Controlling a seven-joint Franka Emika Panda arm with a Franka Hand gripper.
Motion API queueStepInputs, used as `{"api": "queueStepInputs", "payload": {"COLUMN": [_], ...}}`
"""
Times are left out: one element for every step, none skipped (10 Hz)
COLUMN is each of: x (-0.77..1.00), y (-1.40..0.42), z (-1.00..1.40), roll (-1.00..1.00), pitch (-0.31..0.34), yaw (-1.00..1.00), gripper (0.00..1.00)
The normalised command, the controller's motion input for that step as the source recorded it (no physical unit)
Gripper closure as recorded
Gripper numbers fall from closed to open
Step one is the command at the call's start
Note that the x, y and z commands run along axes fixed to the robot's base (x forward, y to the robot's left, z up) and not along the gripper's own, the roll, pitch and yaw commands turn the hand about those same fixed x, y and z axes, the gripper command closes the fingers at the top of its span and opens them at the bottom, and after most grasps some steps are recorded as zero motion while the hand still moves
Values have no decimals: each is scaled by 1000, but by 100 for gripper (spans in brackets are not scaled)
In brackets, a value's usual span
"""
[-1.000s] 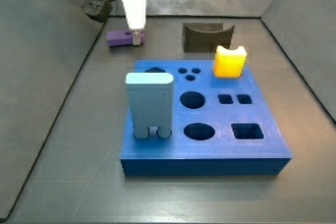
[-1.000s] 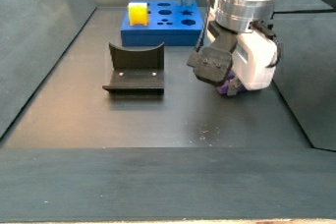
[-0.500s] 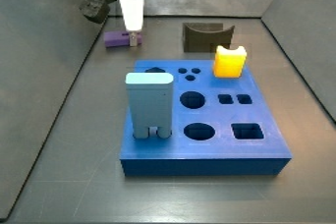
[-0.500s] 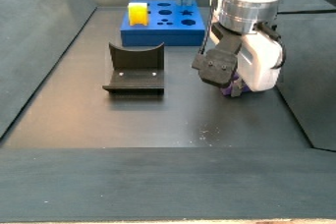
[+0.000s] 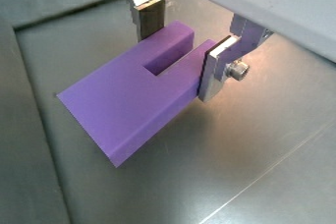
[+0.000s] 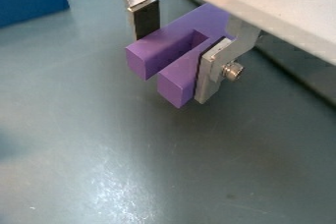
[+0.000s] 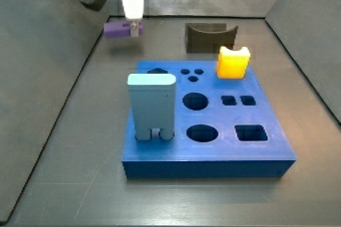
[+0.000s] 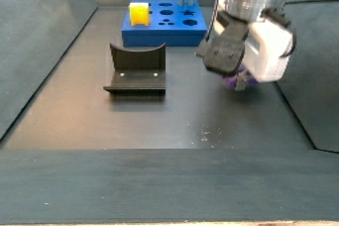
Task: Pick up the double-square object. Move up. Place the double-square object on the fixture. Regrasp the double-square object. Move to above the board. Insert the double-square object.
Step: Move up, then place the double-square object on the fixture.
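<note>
In the side view (image 7: 130,12) you see the hand at about 11 o'clock, high at the far edge; its upper part is cut off by the frame. The double-square object (image 7: 123,29) hangs just under it as a small lavender patch, clear of the floor. At 12 o'clock stands the fixture (image 7: 206,37), and the yellow block (image 7: 234,62) touches the far right corner of the board (image 7: 213,149). The light-blue block (image 7: 151,107) stands upright on the board's near left part and hides some holes behind it.

In both wrist views you look at the hand (image 5: 186,34) from close by. Its fingers (image 5: 218,67) are closed on the double-square object (image 5: 137,95), one pad on each side of the end that has a slot. In a wrist view (image 6: 182,55) the block's far end is hidden behind the hand.

In the other side view the double-square object is mostly covered by the hand; only a bit of purple (image 8: 239,81) shows below. I cannot read any writing or label on these things.
</note>
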Motion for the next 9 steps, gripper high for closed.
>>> {"api": "queueStepInputs", "payload": {"x": [-5, -12, -18, -22, 0, 10, -1, -5, -10], "y": [-9, -12, -15, -16, 0, 4, 1, -3, -7], "z": [631, 540, 315, 225, 1000, 1000, 1000, 1000, 1000], "roll": [-36, -38, -44, -47, 0, -3, -11, -17, -25], "pitch": [69, 63, 40, 34, 0, -1, 23, 29, 35], "yaw": [15, 14, 15, 14, 0, 0, 0, 0, 0], "gripper": [100, 100, 100, 100, 100, 100, 100, 100, 100]}}
